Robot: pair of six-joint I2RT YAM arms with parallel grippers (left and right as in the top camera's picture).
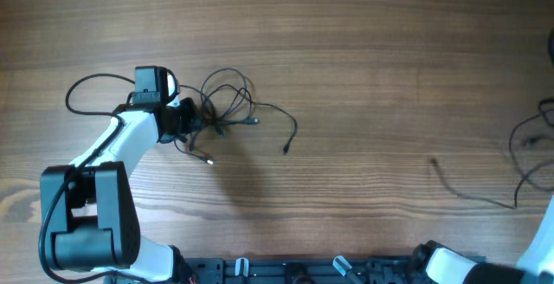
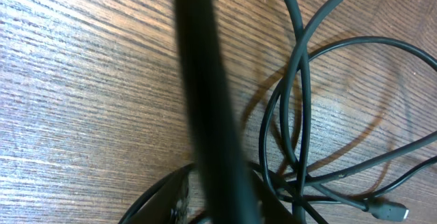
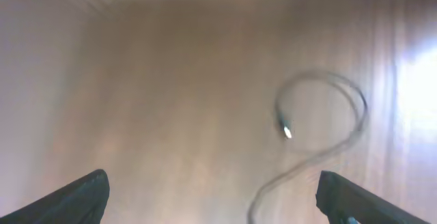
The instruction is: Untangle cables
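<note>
A tangle of thin black cables (image 1: 227,100) lies left of centre, with loose ends trailing right to small plugs. My left gripper (image 1: 190,118) sits at the tangle's left edge. In the left wrist view the cable loops (image 2: 300,115) cross on the wood, and one blurred strand (image 2: 205,94) runs close to the lens, down between the dark fingers (image 2: 160,200); their gap is hidden. Another cable (image 1: 485,197) lies alone at the right, with loops at the table's edge. My right gripper (image 3: 222,203) hangs wide open above that curled cable (image 3: 341,135), holding nothing.
The wooden table (image 1: 363,50) is bare across its far side and middle. The left arm's own thicker wire (image 1: 86,89) loops out to the left. The right arm's base (image 1: 450,267) sits at the front right corner.
</note>
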